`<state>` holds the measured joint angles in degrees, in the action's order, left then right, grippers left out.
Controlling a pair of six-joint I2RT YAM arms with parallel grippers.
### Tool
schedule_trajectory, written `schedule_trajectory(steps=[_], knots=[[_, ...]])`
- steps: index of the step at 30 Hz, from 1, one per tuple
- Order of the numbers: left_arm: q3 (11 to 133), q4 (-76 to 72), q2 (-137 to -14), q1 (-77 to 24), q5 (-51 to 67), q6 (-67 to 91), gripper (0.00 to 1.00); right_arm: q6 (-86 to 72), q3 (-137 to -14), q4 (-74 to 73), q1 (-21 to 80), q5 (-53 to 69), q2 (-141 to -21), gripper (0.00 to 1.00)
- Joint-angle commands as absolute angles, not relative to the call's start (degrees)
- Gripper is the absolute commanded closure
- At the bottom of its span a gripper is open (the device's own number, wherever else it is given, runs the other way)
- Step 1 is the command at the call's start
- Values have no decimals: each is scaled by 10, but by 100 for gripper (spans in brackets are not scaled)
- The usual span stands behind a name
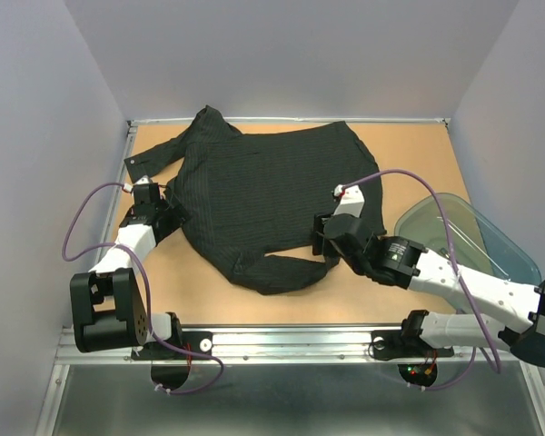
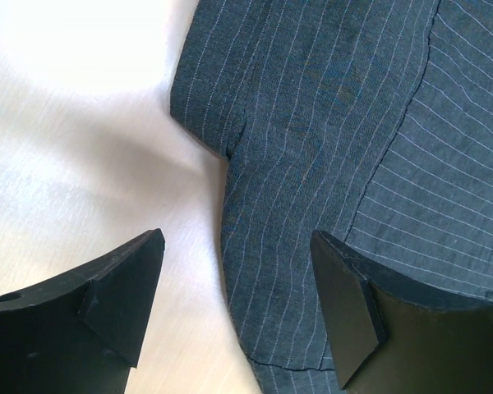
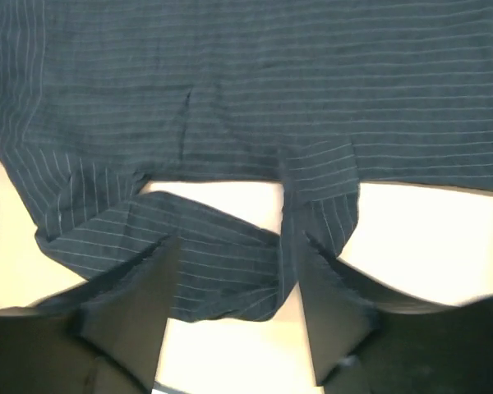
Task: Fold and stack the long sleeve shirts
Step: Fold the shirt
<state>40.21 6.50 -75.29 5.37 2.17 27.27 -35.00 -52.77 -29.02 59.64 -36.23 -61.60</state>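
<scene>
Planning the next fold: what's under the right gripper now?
A loose fold of the shirt at its near edge lies below the right gripper, between its open fingers, with the table showing beside it. What the cloth covers there cannot be seen.

The left arm rises from its base with the elbow folded and the wrist tipped downward. The left gripper points forward and right, low, its jaws wide apart. The right arm stretches to the left, well above the table. The right gripper points left, its dark fingers parted.
</scene>
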Motion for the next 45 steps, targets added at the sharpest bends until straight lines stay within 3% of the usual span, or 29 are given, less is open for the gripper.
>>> schedule_trajectory(steps=[1,4,12,20,26,30,40,45], knots=[[403,61,-752,56,23,261,17,-330,-568,-332,596,-321,-638,27],[401,61,-751,55,28,260,16,-326,-584,-337,579,-320,-650,23],[401,61,-765,42,54,254,16,-290,-620,-313,404,-208,-750,21],[402,59,-739,9,103,269,16,-313,-632,-210,281,-114,-847,25],[449,57,-725,-55,66,285,17,-330,-629,-162,250,-148,-904,27],[484,39,-789,-76,57,304,17,-329,-628,-127,221,-151,-944,28],[483,10,-902,-65,23,380,17,-275,-644,-84,218,-100,-1038,28],[452,4,-905,-11,40,395,17,-267,-669,-76,218,-82,-1073,28]])
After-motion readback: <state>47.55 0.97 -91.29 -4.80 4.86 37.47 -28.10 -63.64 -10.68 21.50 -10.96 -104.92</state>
